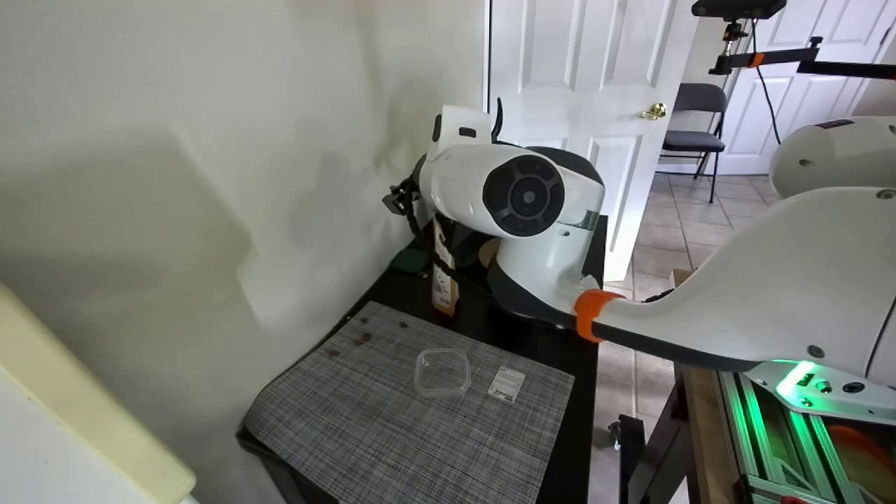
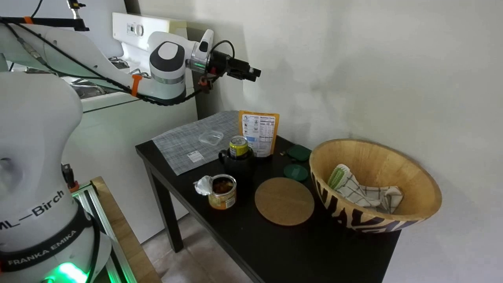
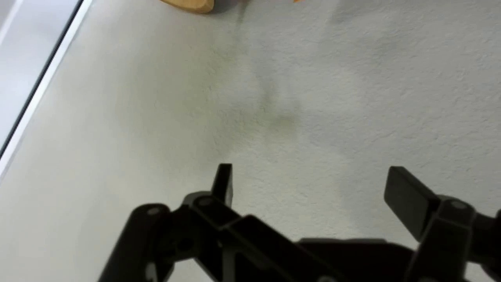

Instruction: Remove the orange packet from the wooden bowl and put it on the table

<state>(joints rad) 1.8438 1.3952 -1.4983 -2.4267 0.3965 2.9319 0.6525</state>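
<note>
The wooden bowl [image 2: 373,155], tan with dark zigzag marks, stands at the table's wall-side end. A checked cloth [image 2: 363,192] lies in it; no packet shows inside. The orange packet [image 2: 271,145], with a white label, stands upright on the black table [image 2: 306,251] beside the grey placemat [image 2: 173,151]. It also shows in an exterior view [image 1: 444,287]. My gripper [image 2: 255,74] is high above the placemat, apart from bowl and packet. In the wrist view my gripper [image 3: 311,180] is open and empty, facing the wall. A wooden edge [image 3: 195,4] and an orange tip show at its top edge.
A dark mug [image 2: 239,165] holding a yellow can [image 2: 238,147] stands before the packet. Nearby are an open tin [image 2: 223,196], a round tan board [image 2: 285,200] and green lids [image 2: 296,172]. A clear container [image 1: 442,372] and white card [image 1: 506,383] lie on the placemat.
</note>
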